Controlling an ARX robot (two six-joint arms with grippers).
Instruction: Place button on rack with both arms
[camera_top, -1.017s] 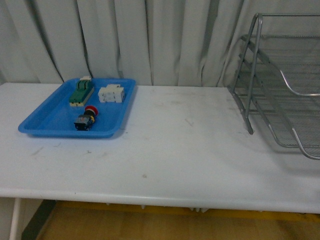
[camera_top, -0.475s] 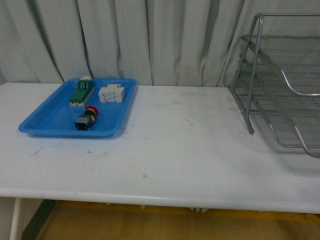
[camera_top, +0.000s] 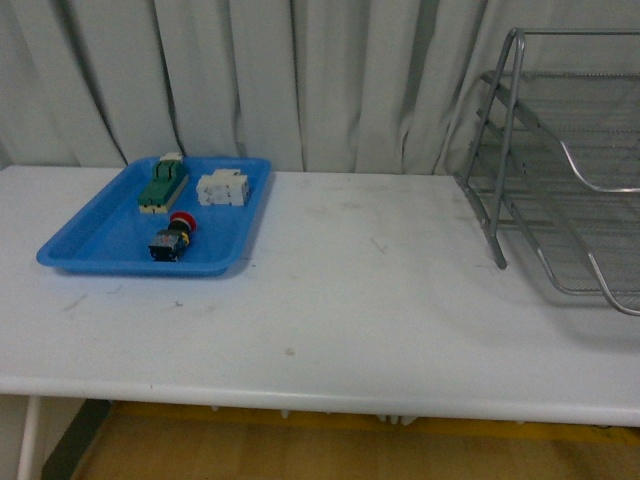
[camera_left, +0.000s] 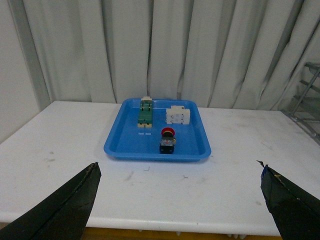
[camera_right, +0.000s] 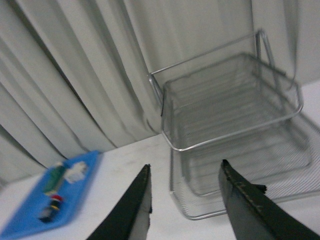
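The button (camera_top: 172, 238), red cap on a black and blue body, lies on its side near the front of the blue tray (camera_top: 90, 240); it also shows as the button (camera_left: 167, 140) and, blurred, the button (camera_right: 51, 208). The rack (camera_top: 570, 170), silver wire mesh, stands at the table's right end; the rack (camera_right: 230, 125) fills the right half of the right wrist view. Neither arm shows in the front view. My left gripper (camera_left: 177, 172) is open, well short of the tray, nothing between its fingers. My right gripper (camera_right: 185, 175) is open, above the table facing the rack, holding nothing.
In the blue tray (camera_left: 125, 145) a green-and-cream component (camera_top: 162, 185) and a white block (camera_top: 222, 187) lie behind the button. Grey curtains hang close behind the white table (camera_top: 350, 300). The table's front edge runs across the bottom of the front view.
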